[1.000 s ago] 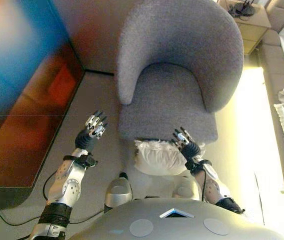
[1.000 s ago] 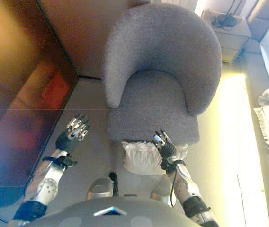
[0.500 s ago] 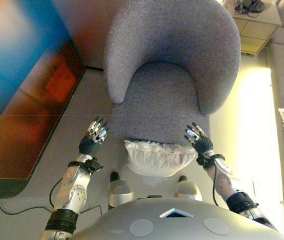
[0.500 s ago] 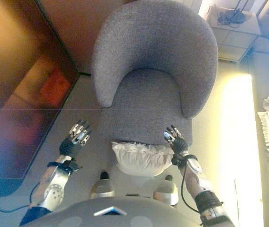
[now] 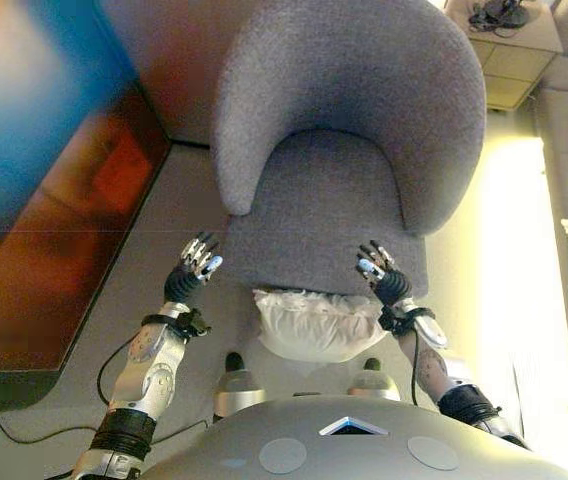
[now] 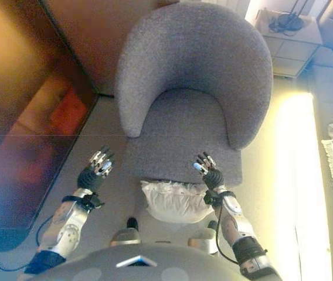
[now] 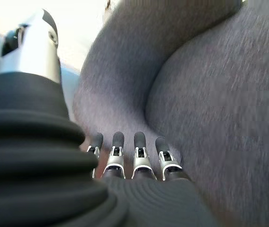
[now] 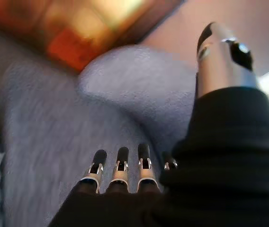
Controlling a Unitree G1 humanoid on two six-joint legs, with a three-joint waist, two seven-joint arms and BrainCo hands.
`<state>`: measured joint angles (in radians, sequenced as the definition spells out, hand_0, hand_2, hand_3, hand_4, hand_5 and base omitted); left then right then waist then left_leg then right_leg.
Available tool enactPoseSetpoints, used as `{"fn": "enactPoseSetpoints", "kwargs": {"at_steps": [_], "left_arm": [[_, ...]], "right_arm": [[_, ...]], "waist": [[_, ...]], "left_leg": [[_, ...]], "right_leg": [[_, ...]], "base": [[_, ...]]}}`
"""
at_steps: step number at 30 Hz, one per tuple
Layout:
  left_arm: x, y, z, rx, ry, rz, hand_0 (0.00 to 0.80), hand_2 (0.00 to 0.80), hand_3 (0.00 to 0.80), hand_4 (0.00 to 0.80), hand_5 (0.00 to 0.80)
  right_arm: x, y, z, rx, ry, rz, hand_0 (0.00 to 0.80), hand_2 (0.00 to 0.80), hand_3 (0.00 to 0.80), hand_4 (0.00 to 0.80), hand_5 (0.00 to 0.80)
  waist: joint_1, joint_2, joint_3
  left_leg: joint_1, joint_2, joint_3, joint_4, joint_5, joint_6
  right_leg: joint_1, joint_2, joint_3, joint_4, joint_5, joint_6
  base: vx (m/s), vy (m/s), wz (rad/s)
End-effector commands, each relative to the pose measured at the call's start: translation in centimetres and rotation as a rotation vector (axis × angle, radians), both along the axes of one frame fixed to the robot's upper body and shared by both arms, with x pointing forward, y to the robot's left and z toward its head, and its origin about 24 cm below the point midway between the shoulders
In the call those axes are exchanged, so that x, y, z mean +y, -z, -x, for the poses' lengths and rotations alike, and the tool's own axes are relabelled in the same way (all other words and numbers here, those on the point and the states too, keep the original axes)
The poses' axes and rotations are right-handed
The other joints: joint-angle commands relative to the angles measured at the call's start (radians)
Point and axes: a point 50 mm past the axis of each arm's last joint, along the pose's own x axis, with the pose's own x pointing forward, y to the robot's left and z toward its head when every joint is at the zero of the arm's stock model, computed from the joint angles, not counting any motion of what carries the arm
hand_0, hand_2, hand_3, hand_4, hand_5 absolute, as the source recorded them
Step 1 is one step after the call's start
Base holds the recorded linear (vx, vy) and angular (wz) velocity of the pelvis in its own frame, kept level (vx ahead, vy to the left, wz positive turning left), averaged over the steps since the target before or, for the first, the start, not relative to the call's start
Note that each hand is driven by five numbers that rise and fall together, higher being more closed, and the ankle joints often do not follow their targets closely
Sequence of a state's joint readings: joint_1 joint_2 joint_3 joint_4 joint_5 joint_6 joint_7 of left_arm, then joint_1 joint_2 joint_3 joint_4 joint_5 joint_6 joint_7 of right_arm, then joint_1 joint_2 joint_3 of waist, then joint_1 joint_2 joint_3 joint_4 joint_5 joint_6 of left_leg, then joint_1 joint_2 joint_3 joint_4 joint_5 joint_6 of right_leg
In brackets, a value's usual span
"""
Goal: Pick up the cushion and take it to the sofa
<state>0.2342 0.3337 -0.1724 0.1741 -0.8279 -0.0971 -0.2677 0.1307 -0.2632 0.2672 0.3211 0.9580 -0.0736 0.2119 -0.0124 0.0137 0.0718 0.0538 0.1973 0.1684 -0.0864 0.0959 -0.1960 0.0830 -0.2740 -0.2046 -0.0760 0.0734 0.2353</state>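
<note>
Nothing is lifted yet: the white cushion (image 5: 316, 322) lies by the grey armchair (image 5: 349, 150) front edge, apparently on the floor, with left hand (image 5: 192, 277) and right hand (image 5: 381, 278) flanking it, fingers released.

Armchair (image 5: 349, 150) — our main obstacle ahead, its curved back and arms walling the seat on three sides; only the front edge lies open to us. Cushion (image 5: 319, 322) sits on the floor against that front edge. Bare floor (image 5: 179, 200) to our left, bounded by a dark cabinet (image 5: 34, 200) — passable. Sunlit floor strip on our right, passable.
</note>
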Motion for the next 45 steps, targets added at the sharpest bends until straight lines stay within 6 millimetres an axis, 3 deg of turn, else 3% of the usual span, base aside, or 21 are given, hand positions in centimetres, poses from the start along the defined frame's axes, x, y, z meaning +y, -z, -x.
{"fn": "enactPoseSetpoints", "kwargs": {"at_steps": [1, 4, 8, 16, 27, 30, 32, 34, 36, 38, 43, 45], "left_arm": [[-2.1, -2.9, -1.7, -0.178, 0.175, 0.402, 0.0, 0.0, 0.0, 0.0, 0.0], [-3.5, -3.1, -0.8, -0.224, 0.269, 0.646, 0.0, 0.0, 0.0, 0.0, 0.0], [-4.8, -3.1, -0.5, -0.232, 0.311, 0.816, 0.0, 0.0, 0.0, 0.0, 0.0], [-4.5, -2.7, 0.1, -0.202, 0.314, 0.78, 0.0, 0.0, 0.0, 0.0, 0.0], [-4.7, -3.0, -0.1, -0.196, 0.315, 0.79, 0.0, 0.0, 0.0, 0.0, 0.0], [-4.1, -2.8, -0.1, -0.197, 0.288, 0.695, 0.0, 0.0, 0.0, 0.0, 0.0], [-2.7, -2.3, -0.4, -0.183, 0.214, 0.433, 0.0, 0.0, 0.0, 0.0, 0.0], [-1.2, -2.1, -0.9, -0.164, 0.13, 0.142, 0.0, 0.0, 0.0, 0.0, 0.0], [0.7, -1.9, -1.6, -0.144, 0.05, -0.191, 0.0, 0.0, 0.0, 0.0, 0.0], [2.1, -1.7, -2.0, -0.103, -0.006, -0.366, 0.0, 0.0, 0.0, 0.0, 0.0], [3.7, -0.1, -1.5, -0.012, -0.088, -0.498, 0.0, 0.0, 0.0, 0.0, 0.0], [3.5, 0.2, -1.8, -0.01, -0.088, -0.51, 0.0, 0.0, 0.0, 0.0, 0.0]], "right_arm": [[1.7, -4.0, -2.3, -0.239, -0.014, -0.471, 0.0, 0.0, 0.0, 0.0, 0.0], [2.8, -5.0, -2.0, -0.32, -0.069, -0.778, 0.0, 0.0, 0.0, 0.0, 0.0], [3.2, -4.9, -2.3, -0.295, -0.04, -0.834, 0.0, 0.0, 0.0, 0.0, 0.0], [3.9, -3.6, -0.6, -0.218, -0.053, -0.838, 0.0, 0.0, 0.0, 0.0, 0.0], [4.0, -3.5, -0.6, -0.209, -0.066, -0.803, 0.0, 0.0, 0.0, 0.0, 0.0], [3.8, -3.3, -0.6, -0.2, -0.06, -0.779, 0.0, 0.0, 0.0, 0.0, 0.0], [3.1, -2.7, -0.5, -0.175, -0.025, -0.663, 0.0, 0.0, 0.0, 0.0, 0.0], [1.9, -2.0, -0.7, -0.144, 0.031, -0.416, 0.0, 0.0, 0.0, 0.0, 0.0], [0.1, -1.4, -1.0, -0.133, 0.071, -0.06, 0.0, 0.0, 0.0, 0.0, 0.0], [-1.5, -1.0, -1.2, -0.106, 0.093, 0.174, 0.0, 0.0, 0.0, 0.0, 0.0], [-3.6, 0.4, -1.0, 0.011, 0.176, 0.416, 0.0, 0.0, 0.0, 0.0, 0.0], [-4.1, 0.6, -1.5, 0.027, 0.168, 0.501, 0.0, 0.0, 0.0, 0.0, 0.0]], "waist": [[0.012, -0.014, 0.02], [0.014, -0.014, 0.015], [0.014, -0.012, -0.001], [0.014, -0.016, -0.027], [0.024, -0.016, -0.028], [0.024, -0.017, -0.028], [0.027, -0.017, -0.028], [0.029, -0.016, -0.024], [0.03, -0.016, -0.019], [0.032, -0.017, -0.012], [0.04, -0.026, 0.006], [0.044, -0.032, 0.043]], "left_leg": [[-0.05, 0.027, 0.028, 0.09, -0.038, 0.051], [-0.045, 0.033, 0.032, 0.095, -0.044, 0.052], [-0.034, 0.033, 0.034, 0.087, -0.05, 0.052], [-0.015, 0.019, 0.037, 0.056, -0.05, 0.058], [-0.017, 0.015, 0.033, 0.051, -0.047, 0.057], [-0.015, 0.016, 0.033, 0.05, -0.045, 0.056], [-0.014, 0.017, 0.029, 0.048, -0.044, 0.054], [-0.016, 0.017, 0.024, 0.047, -0.041, 0.052], [-0.022, 0.015, 0.018, 0.049, -0.037, 0.05], [-0.029, 0.013, 0.011, 0.053, -0.035, 0.051], [-0.05, 0.018, 0.008, 0.124, -0.057, 0.05], [-0.108, 0.026, -0.003, 0.23, -0.084, 0.042]], "right_leg": [[-0.071, -0.023, -0.06, 0.062, 0.029, -0.016], [-0.064, -0.022, -0.058, 0.062, 0.024, -0.013], [-0.057, -0.022, -0.056, 0.059, 0.02, -0.007], [-0.045, -0.018, -0.055, 0.039, 0.024, -0.004], [-0.043, -0.016, -0.063, 0.033, 0.026, -0.004], [-0.043, -0.014, -0.062, 0.032, 0.027, -0.005], [-0.041, -0.013, -0.066, 0.032, 0.026, -0.005], [-0.041, -0.013, -0.068, 0.035, 0.025, -0.005], [-0.044, -0.014, -0.069, 0.038, 0.026, -0.006], [-0.047, -0.015, -0.067, 0.04, 0.026, -0.008], [-0.05, -0.041, -0.066, 0.073, 0.021, -0.005], [-0.08, -0.059, -0.052, 0.121, 0.015, -0.01]], "base": [[0.077, -0.035, 0.0], [0.067, -0.02, -0.02], [0.061, -0.003, -0.01], [0.016, 0.0, 0.0], [0.0, 0.0, 0.0], [0.0, 0.0, 0.0], [0.0, 0.0, 0.0], [0.0, 0.0, 0.0], [0.004, 0.015, 0.04], [0.01, 0.014, 0.07], [0.074, -0.018, 0.02], [-0.03, -0.053, 0.01]]}}
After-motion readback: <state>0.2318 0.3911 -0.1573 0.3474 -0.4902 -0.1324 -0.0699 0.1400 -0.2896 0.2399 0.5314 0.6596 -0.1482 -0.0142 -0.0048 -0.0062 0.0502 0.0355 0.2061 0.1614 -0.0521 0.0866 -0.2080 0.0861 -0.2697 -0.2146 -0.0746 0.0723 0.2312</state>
